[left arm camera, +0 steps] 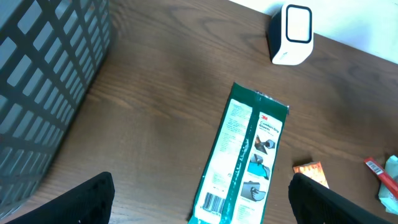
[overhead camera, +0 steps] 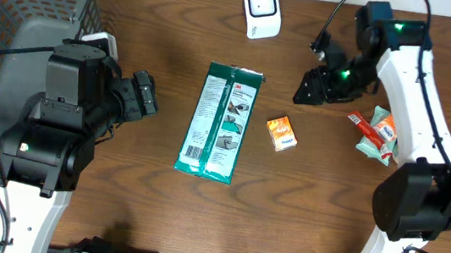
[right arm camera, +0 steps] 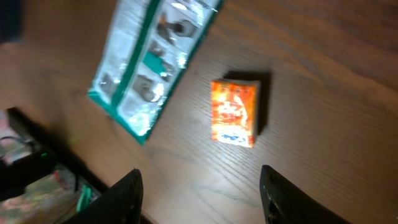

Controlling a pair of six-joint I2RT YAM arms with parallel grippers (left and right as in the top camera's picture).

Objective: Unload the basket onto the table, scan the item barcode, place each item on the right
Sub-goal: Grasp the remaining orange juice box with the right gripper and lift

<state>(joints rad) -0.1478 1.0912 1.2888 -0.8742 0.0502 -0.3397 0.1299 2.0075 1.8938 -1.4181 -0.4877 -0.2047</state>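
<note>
- The green packet (overhead camera: 220, 122) lies flat in the middle of the table, long side running away from you. Its barcode (left arm camera: 213, 202) faces up at the near end.
- The orange box (overhead camera: 282, 134) sits just beside the packet on its right, apart from it. No barcode shows on its upper face.
- You cannot tell from here which of the two is the item to scan. Neither is held or lifted.
- The scanner (overhead camera: 261, 9) stands at the far edge, well apart from both, its window facing the table.
- The right gripper (overhead camera: 305, 89) hangs above the table beyond the orange box, its jaws parted with nothing between them.
- The left gripper (overhead camera: 145, 96) hovers left of the packet, jaws spread wide and empty.
- Judged from this, nothing has been scanned yet: you have the pick-up, the carry to the scanner and the barcode presentation all left.
- The table (overhead camera: 178, 19) is dark wood grain, flat and matte.
- A grey mesh basket (overhead camera: 18, 1) fills the far left corner, and red and green packets (overhead camera: 375, 135) lie at the right.
- A pale wall shows behind the scanner.
</note>
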